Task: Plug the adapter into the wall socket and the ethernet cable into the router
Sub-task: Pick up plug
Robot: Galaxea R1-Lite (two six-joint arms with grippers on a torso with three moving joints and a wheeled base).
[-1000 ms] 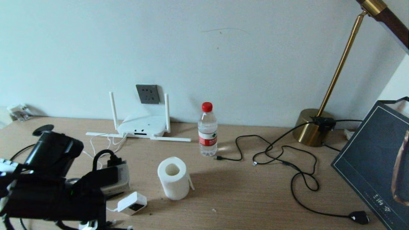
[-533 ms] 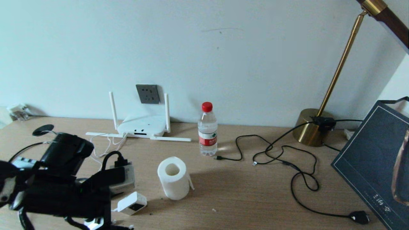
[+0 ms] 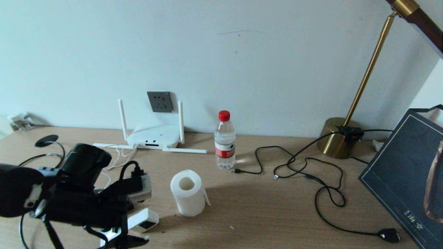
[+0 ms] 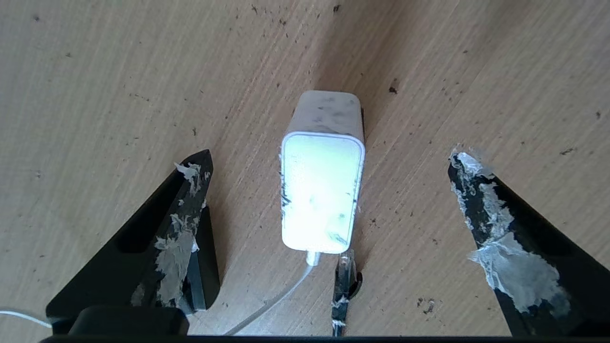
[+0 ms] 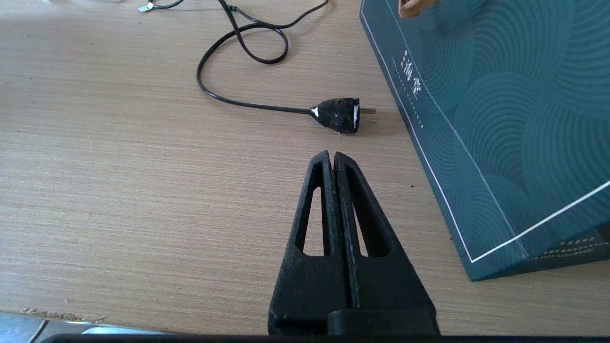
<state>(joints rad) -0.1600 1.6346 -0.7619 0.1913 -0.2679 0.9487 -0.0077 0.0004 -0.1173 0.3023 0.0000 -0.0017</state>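
Left gripper [image 4: 329, 190] sits low in the lower left of the head view, directly over the adapter [image 4: 323, 190]; its fingers [image 4: 181, 228] are spread wide, one each side of the white block, neither touching it; wrist view shows bare wood between each finger and the adapter. Adapter lies flat on the table [image 3: 277, 214], its thin white cord [image 4: 281, 300] leaving the end nearest the camera; in the head view the adapter [image 3: 143, 220] shows just right of the arm, dark label on its near face. Right gripper [image 5: 332, 159] has its fingers pressed together, nothing between them; it hovers over bare table near the lower right, a black power plug [image 5: 339, 114] just beyond its tip and the dark teal box [image 5: 500, 119] beside it; apart from both.

Wall socket [image 3: 160, 101] is on the wall, upper left of centre, nothing plugged in; router [image 3: 153, 137] sits right below it against the wall, two antennas upright, two lying flat on the table. Ethernet cable cannot be picked out for certain; black cables [image 3: 304, 173] loop across the right half of the table, well apart from the router. White paper roll [image 3: 188, 192] stands just right of the adapter; water bottle [image 3: 225, 141] with red cap stands upright right of the router; brass lamp [image 3: 341, 136] base at the back right.
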